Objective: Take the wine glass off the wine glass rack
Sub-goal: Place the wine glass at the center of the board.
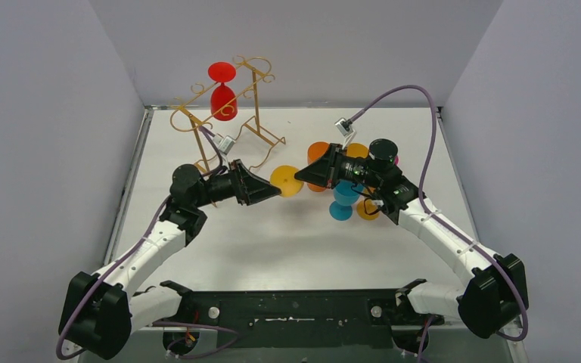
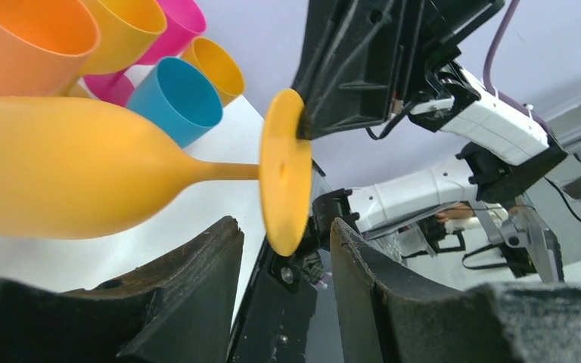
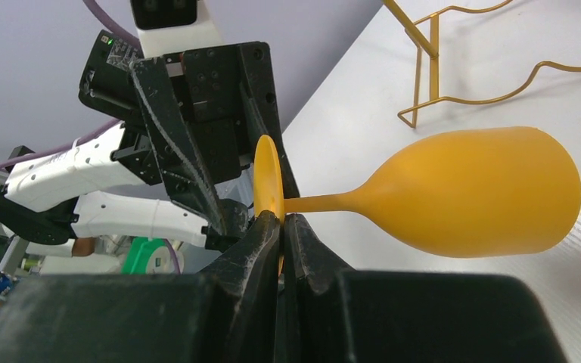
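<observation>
While your right gripper is pinched tight on the rim of the yellow wine glass's round foot, your left gripper stands with its fingers spread. The lower edge of that foot dips into the gap between them, and you can see no contact with either finger. From above, the yellow glass sits right between the two grippers over the middle of the table, with its foot facing the overhead camera and the bowl hidden beneath. It is well clear of the gold wire rack at the far left. A red wine glass hangs bowl-down from the rack's top hooks. Beside your right arm you have a cluster of coloured cups on the table, among them a blue one and an orange one.
</observation>
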Tool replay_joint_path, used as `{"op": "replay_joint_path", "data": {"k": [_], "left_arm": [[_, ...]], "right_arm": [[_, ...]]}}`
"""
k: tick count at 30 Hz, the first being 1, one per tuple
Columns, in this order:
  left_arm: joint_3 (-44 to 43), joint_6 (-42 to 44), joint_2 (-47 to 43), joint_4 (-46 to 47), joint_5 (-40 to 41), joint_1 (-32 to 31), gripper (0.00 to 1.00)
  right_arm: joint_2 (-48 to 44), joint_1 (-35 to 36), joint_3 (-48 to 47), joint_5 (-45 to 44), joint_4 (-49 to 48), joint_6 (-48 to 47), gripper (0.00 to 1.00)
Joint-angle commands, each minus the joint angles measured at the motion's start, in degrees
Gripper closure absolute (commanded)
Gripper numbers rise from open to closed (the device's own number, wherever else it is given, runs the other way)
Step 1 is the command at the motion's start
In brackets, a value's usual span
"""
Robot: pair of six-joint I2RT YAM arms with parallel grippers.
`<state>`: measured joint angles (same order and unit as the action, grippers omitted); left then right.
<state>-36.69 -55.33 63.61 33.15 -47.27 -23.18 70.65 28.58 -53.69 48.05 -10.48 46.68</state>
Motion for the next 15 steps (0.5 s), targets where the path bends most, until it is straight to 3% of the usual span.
{"op": "replay_joint_path", "data": {"k": [1,7,11,15], "left_arm": [[-2.47,0.69,-0.79,0.99,-3.14,-2.3,0.56],[-3.7,2.77,-0.38,-0.33,1.07,-4.0,0.61],[-3.14,1.95,-0.41,1.41,2.52,-4.07,0.8],[-2.86,1.74,-0.33,1.5,2.18,-4.07,0.93]], "right_arm": [[-1.97,0.19,0.7,-2.66,-4.72,0.03,1.0],[-1.48,0.33,0.61,-1.61,-5.51,0.82,1.0],[-1.96,0.32,0.69,-1.3,-5.2,0.55,1.0],[-1.86,0.33,0.96,-0.7,-4.99,0.36,1.0]]}}
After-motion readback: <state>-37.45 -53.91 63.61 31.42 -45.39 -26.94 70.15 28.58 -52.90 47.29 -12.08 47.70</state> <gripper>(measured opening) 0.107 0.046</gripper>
